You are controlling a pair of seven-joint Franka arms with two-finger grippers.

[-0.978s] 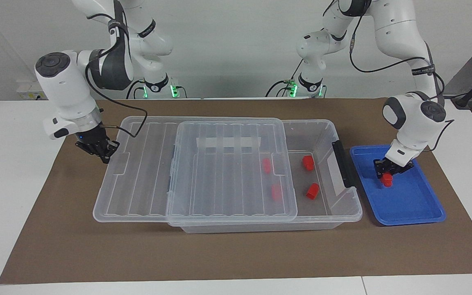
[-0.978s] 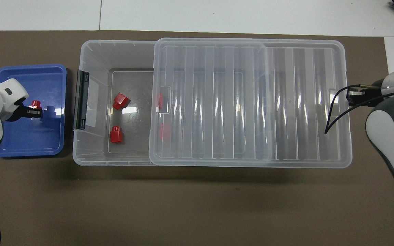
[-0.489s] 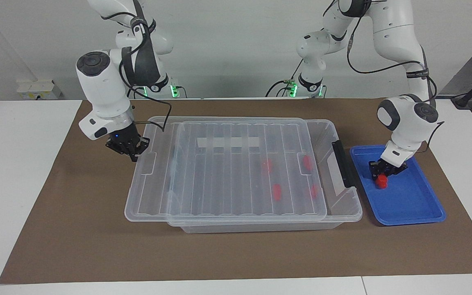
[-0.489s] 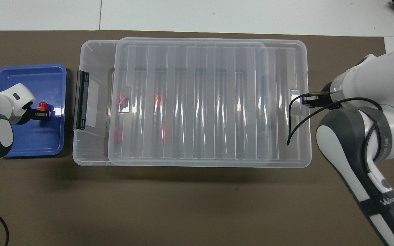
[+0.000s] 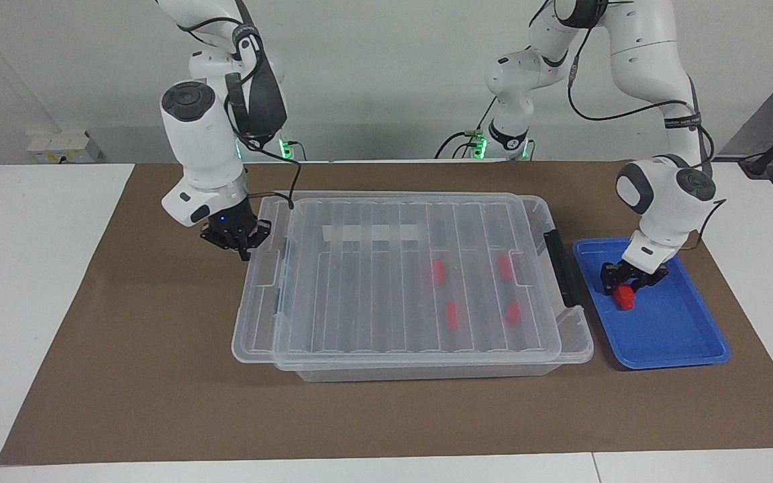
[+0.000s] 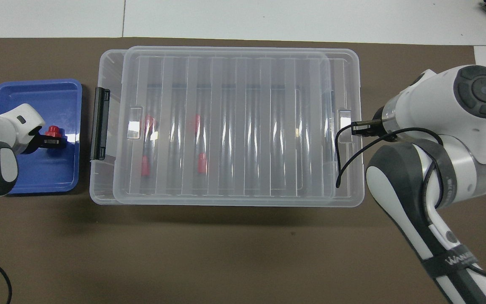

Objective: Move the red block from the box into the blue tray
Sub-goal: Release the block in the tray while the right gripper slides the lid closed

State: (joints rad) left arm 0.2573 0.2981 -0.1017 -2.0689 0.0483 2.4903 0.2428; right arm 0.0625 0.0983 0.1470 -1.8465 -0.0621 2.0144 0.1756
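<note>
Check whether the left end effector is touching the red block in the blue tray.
Cannot tell. In the facing view the left end effector sits directly over the red block in the blue tray, with neither a gap nor contact plainly visible; the overhead view overlaps them too.

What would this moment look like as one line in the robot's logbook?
left gripper: at red block in blue tray | right gripper: at lid edge | box: nearly covered

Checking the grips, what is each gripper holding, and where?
Left gripper is at the red block in the blue tray, right gripper at the lid's end; grasps unclear.
</note>
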